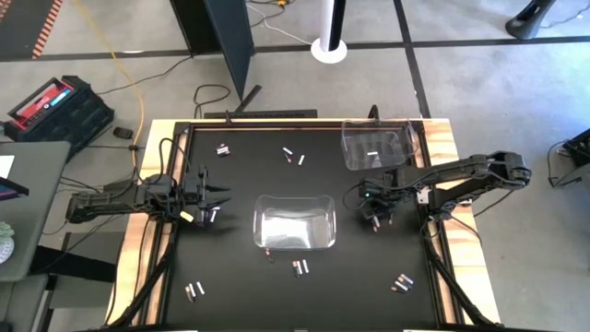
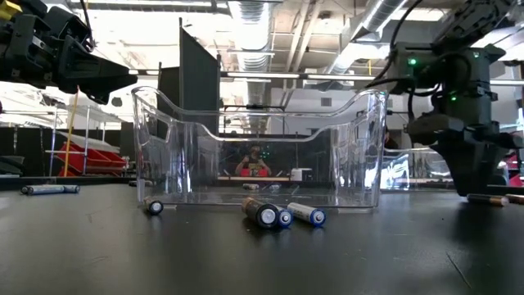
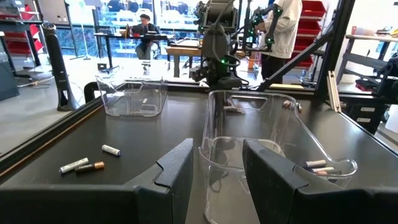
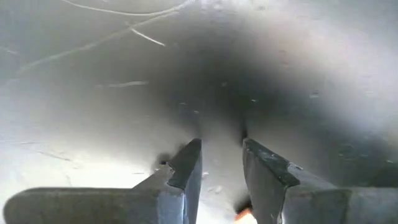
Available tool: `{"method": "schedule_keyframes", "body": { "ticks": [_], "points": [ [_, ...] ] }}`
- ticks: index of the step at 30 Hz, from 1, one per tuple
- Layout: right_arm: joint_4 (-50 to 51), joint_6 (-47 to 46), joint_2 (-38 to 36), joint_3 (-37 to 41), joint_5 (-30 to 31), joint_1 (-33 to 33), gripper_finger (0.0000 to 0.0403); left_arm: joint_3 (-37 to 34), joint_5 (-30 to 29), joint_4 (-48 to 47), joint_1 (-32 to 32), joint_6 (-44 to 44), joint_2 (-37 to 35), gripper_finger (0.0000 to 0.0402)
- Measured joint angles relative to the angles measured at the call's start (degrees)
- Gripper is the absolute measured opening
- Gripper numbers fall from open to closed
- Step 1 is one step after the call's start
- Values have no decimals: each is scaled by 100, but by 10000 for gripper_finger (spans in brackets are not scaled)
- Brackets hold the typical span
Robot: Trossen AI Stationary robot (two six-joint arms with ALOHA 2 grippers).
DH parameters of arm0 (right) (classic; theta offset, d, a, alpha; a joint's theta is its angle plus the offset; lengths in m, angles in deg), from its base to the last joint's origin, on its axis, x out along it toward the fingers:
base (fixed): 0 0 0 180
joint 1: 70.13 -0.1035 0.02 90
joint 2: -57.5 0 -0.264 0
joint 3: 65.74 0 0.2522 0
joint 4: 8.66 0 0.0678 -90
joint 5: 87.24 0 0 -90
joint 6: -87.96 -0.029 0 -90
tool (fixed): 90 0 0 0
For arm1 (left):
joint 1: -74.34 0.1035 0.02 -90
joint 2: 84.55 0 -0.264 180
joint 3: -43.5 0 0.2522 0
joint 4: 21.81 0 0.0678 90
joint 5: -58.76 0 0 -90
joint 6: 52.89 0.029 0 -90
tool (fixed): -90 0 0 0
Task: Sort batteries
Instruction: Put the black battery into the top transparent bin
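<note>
Small batteries lie scattered on the black table: three at the far side, a small group near the far left, others along the near edge. A clear bin stands mid-table, and a second clear bin at the far right holds one battery. My right gripper points down close to the table, right of the middle bin, its fingers apart with bare table between the tips. A battery lies just beside it. My left gripper hovers level at the table's left, open and empty.
The middle bin's wall stands straight ahead of my left gripper. Four batteries lie just in front of that bin. A raised frame edges the table. People are in the room beyond.
</note>
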Motion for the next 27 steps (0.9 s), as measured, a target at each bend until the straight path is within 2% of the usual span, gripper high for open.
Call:
{"method": "schedule_keyframes", "body": {
  "ticks": [16,27],
  "points": [
    [49,-46,-7,-239,149,-31,132,1,0,-1,0,0,0,132],
    [1271,-208,-15,-588,244,-132,132,1,1,-1,0,0,0,132]
  ]
}}
